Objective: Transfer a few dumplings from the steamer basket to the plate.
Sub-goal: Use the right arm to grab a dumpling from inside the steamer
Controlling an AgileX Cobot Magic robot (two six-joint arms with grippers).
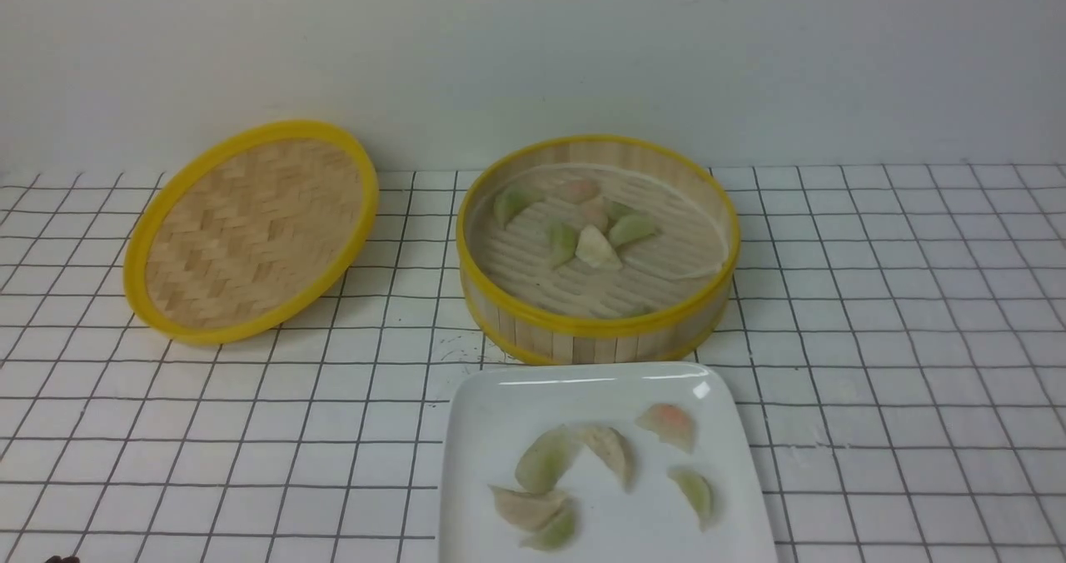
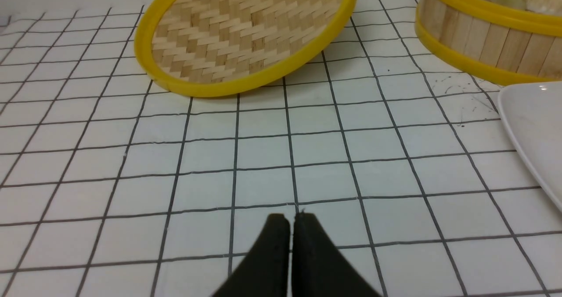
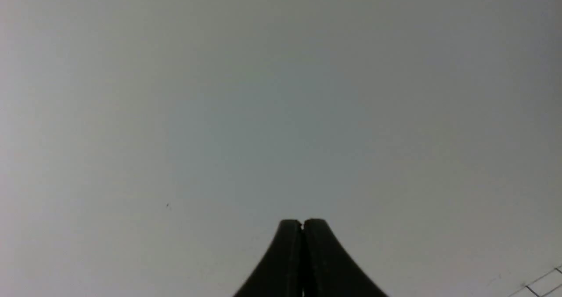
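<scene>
The steamer basket (image 1: 596, 330) stands at the table's middle with several dumplings (image 1: 596, 246) on its slatted floor. The white plate (image 1: 491, 396) lies just in front of it and holds several dumplings (image 1: 545, 459). The left wrist view shows the basket's wall (image 2: 483, 42) and the plate's edge (image 2: 533, 125). My left gripper (image 2: 290, 220) is shut and empty, low over the gridded cloth, to the left of the plate. My right gripper (image 3: 302, 223) is shut and empty, facing a blank grey wall. Neither gripper shows in the front view.
The shallow woven lid (image 1: 250, 230) with a yellow rim leans tilted at the back left, also in the left wrist view (image 2: 246, 33). A white wall runs along the back of the table. The cloth has a black grid.
</scene>
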